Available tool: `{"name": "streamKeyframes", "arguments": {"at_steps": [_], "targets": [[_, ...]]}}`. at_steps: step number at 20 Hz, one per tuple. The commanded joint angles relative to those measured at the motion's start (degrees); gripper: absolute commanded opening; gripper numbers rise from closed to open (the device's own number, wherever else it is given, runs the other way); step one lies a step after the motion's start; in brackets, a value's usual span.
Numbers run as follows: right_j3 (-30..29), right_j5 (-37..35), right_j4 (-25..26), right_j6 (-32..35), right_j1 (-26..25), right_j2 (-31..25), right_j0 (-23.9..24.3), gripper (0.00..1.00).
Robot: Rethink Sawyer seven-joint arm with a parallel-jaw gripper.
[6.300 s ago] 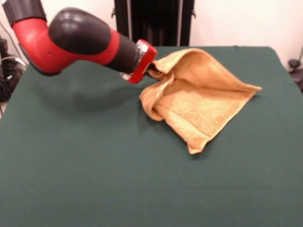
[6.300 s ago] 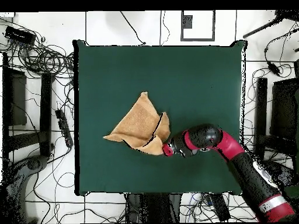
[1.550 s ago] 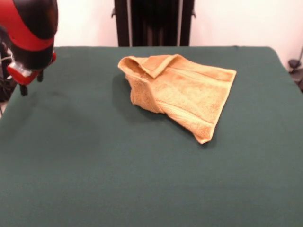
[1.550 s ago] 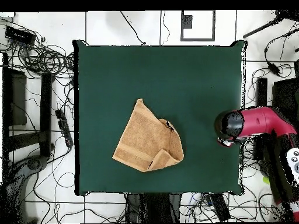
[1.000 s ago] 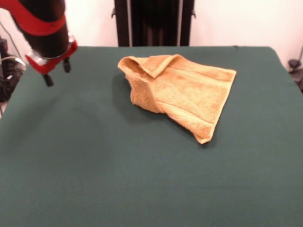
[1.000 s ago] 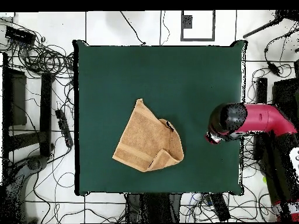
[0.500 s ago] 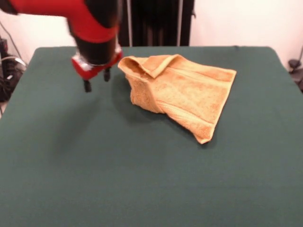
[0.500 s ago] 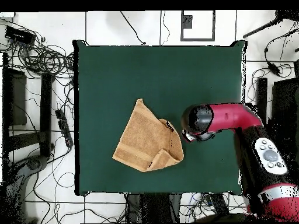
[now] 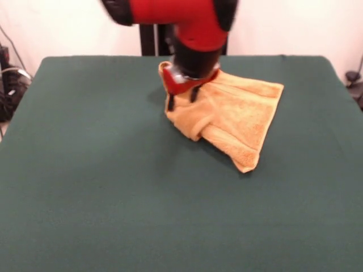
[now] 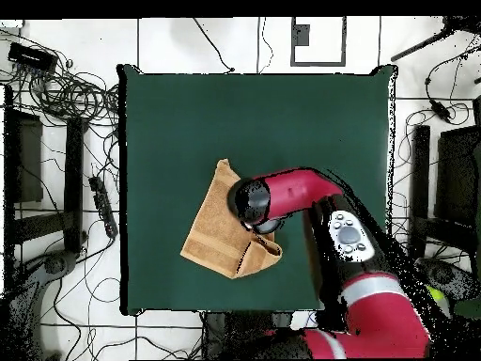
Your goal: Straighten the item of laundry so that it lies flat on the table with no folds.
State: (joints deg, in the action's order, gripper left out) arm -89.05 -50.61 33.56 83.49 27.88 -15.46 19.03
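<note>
Red-and-black gripper (image 9: 181,100) now over rumpled orange-tan terry towel (image 9: 238,122), fingers spread, empty; towel's long axis runs far-left to near-right on green felt table (image 9: 85,187).

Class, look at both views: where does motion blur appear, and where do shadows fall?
Front view: the arm is smeared at the top, while the towel stays crisp and casts a soft shadow on the table by its left end. Overhead view: little blur, flat light, hardly any shadow.
</note>
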Motion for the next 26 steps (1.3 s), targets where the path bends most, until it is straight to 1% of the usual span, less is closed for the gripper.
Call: {"name": "streamKeyframes", "arguments": {"at_steps": [1,4,13,18,23,26], "targets": [[-6.29,0.51,-6.9,19.46,1.63,2.31,-5.95,1.0],[-5.45,0.19,-7.17,17.92,1.67,3.06,-6.45,1.0],[-3.48,4.92,-4.54,19.37,-0.58,8.01,-10.03,1.0],[-1.05,6.62,-2.29,20.21,-2.32,11.41,-12.89,1.0],[-1.08,8.57,-3.61,20.98,-1.94,13.93,-14.58,1.0],[-0.02,9.94,-4.82,22.15,-3.33,15.24,-15.41,1.0]]}}
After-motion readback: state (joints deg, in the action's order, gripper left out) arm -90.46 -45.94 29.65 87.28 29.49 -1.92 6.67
